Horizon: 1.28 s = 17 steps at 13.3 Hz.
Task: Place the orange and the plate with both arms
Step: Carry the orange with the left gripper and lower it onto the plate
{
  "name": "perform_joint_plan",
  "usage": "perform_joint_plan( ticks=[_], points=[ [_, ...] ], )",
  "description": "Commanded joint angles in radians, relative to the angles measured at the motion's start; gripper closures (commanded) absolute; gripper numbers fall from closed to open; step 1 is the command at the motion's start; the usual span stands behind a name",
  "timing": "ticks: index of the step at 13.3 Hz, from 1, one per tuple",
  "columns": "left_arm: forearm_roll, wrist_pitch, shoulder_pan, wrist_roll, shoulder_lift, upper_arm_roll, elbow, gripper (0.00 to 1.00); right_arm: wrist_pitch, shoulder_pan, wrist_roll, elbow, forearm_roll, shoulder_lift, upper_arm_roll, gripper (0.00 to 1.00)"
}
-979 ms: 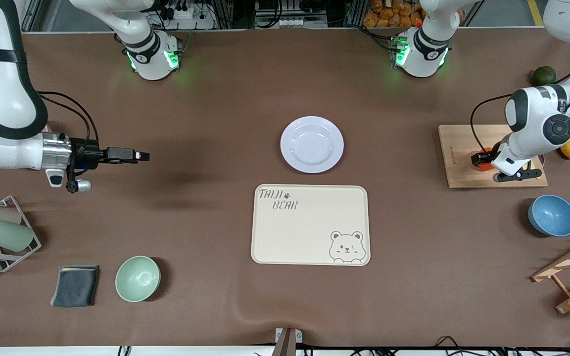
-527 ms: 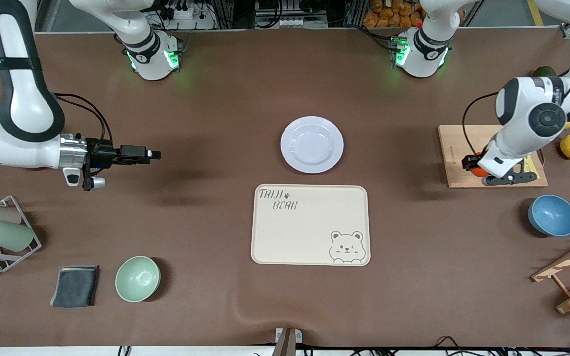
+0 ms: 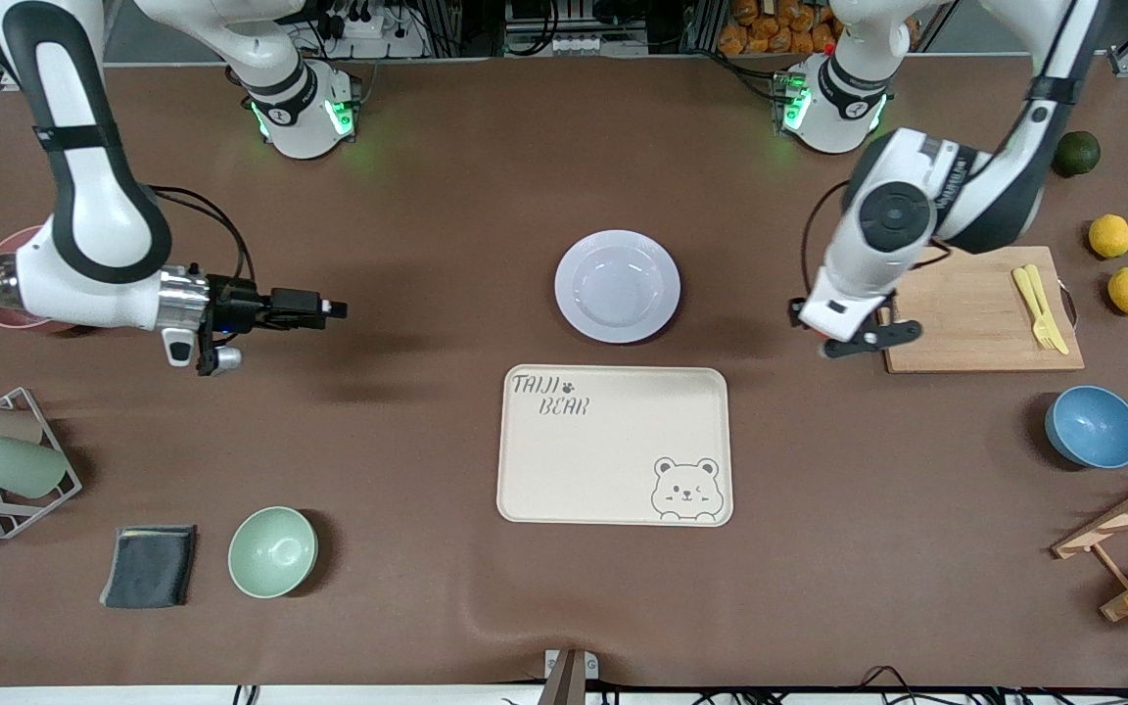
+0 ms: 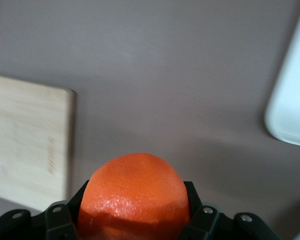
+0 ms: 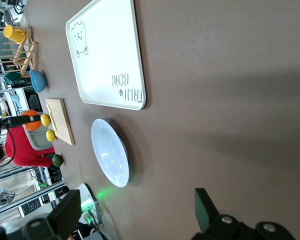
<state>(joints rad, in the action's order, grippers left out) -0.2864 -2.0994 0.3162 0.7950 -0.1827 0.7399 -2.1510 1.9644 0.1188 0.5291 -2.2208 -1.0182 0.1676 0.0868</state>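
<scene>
One orange (image 4: 135,197) in the left pincer (image 4: 135,220); one plate (image 3: 617,286).

Brown matte tabletop (image 3: 427,607) fills the front view, w/ a slight wrinkle at its near edge by a small metal bracket (image 3: 569,674). Along the top edge: metal rack frames (image 3: 564,24) w/ cables and a power strip (image 3: 368,24); a bin of orange items (image 3: 779,24). Even overhead light, soft shadows.

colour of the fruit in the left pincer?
Vivid red-orange. The orange shows best in the left wrist view, clamped in the left pincer.
</scene>
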Motion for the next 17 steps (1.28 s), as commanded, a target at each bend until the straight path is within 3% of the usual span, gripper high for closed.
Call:
perform_joint_plan(
  ticks=[1,6,8,14,17],
  points=[
    [0.006,0.056,-0.109,0.154,-0.133,0.019,0.114,0.73,0.034,0.025,0.035,-0.056,-0.037,-0.028,0.005,0.00],
    [-0.011,0.047,-0.379,0.432,-0.349,0.015,0.313,0.73,0.136,0.123,0.054,-0.126,-0.157,-0.042,0.005,0.00],
    [-0.010,0.022,-0.448,0.455,-0.417,0.009,0.359,0.73,0.134,0.134,0.054,-0.132,-0.169,-0.039,0.005,0.00],
    [-0.011,0.003,-0.548,0.579,-0.489,-0.053,0.362,0.73,0.120,0.151,0.075,-0.149,-0.172,-0.011,0.005,0.00],
    [-0.011,-0.007,-0.583,0.589,-0.517,-0.065,0.361,0.73,0.128,0.171,0.087,-0.171,-0.247,-0.011,0.005,0.00]
  ],
)
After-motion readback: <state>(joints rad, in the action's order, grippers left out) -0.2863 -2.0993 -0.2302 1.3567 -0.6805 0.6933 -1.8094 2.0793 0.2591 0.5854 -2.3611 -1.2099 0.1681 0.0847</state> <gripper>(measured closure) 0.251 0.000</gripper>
